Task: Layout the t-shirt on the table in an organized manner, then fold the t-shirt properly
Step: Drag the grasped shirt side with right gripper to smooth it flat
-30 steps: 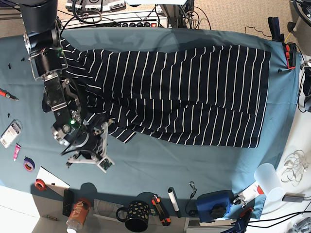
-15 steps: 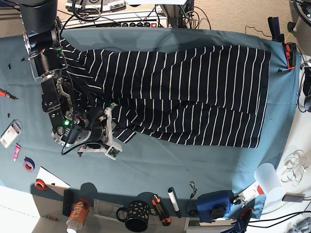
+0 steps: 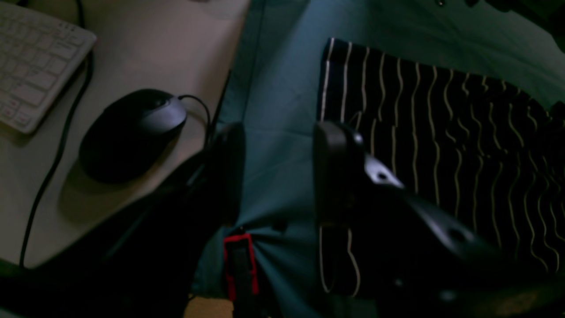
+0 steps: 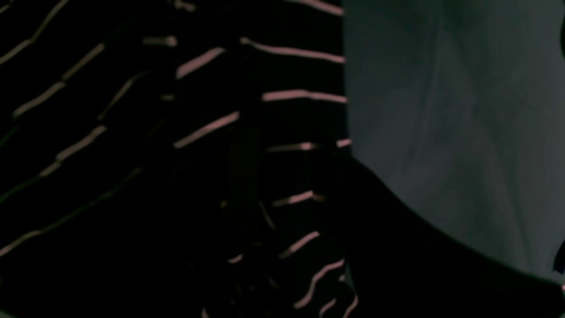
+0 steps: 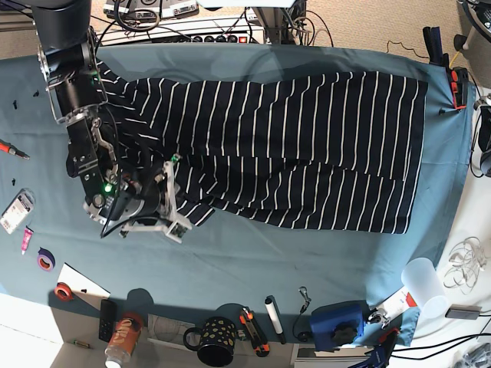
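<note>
The t-shirt (image 5: 291,146), dark with thin white stripes, lies spread lengthwise across the table (image 5: 268,261), its lower half folded up unevenly. My right gripper (image 5: 175,198) points right at the crumpled sleeve near the shirt's lower left, and its jaws stand open. In the right wrist view the striped sleeve (image 4: 132,132) fills the left, teal cloth (image 4: 441,110) the right, and one dark finger (image 4: 419,256) shows low down. My left gripper (image 3: 280,172) hangs open and empty over bare cloth at the table's edge, just left of the shirt's hem corner (image 3: 441,132).
A mug (image 5: 215,341), a can (image 5: 123,337), tape rolls (image 5: 46,259) and a blue device (image 5: 337,322) line the near edge. A white cup (image 5: 423,282) stands at the right. A red clamp (image 3: 238,265), a mouse (image 3: 132,132) and a keyboard (image 3: 35,62) are beside my left gripper.
My right gripper has swung up from the bare cloth below the sleeve, turned to point right at the sleeve, and its jaws have opened. The shirt has barely moved.
</note>
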